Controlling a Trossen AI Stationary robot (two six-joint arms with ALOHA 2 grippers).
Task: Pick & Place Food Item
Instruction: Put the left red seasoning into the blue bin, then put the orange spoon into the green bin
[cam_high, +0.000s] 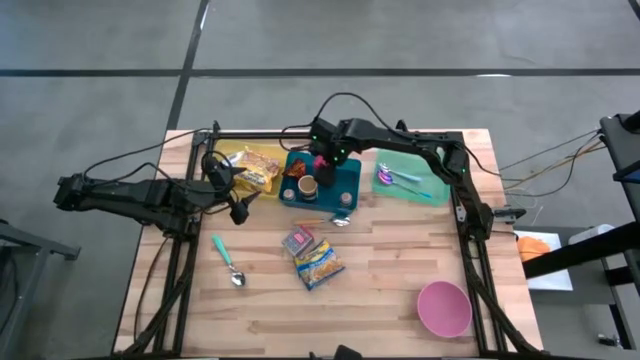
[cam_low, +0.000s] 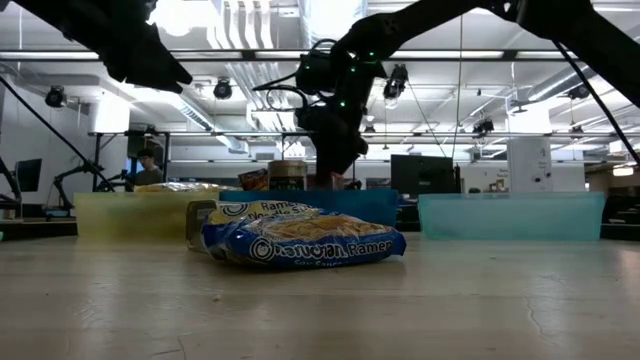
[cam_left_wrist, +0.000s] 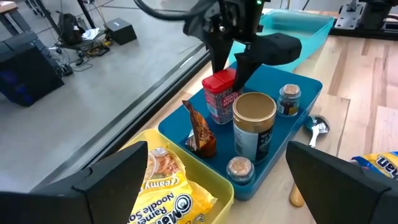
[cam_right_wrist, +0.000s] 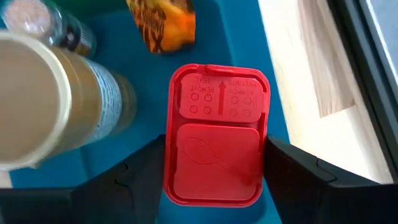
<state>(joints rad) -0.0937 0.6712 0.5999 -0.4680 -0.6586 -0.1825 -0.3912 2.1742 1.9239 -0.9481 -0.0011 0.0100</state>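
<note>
Red-lidded shaker (cam_right_wrist: 216, 134) stands between the right end effector's (cam_left_wrist: 231, 65) spread fingers; rigid, light, likely slick plastic, best pinched across its flat sides.

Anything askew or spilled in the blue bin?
Nothing spilled. In the blue plastic bin, the red-lidded spice container, tan-lidded jar and two small shakers stand upright. Only the brown-orange snack packet leans. The right gripper straddles the red container, not clamped.

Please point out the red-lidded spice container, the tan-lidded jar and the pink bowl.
red-lidded spice container (cam_right_wrist: 217, 134): right wrist view, centre of its red lid.
tan-lidded jar (cam_left_wrist: 254, 108): left wrist view, middle of its tan lid.
pink bowl (cam_high: 443, 307): high view, inside of the bowl.
</note>
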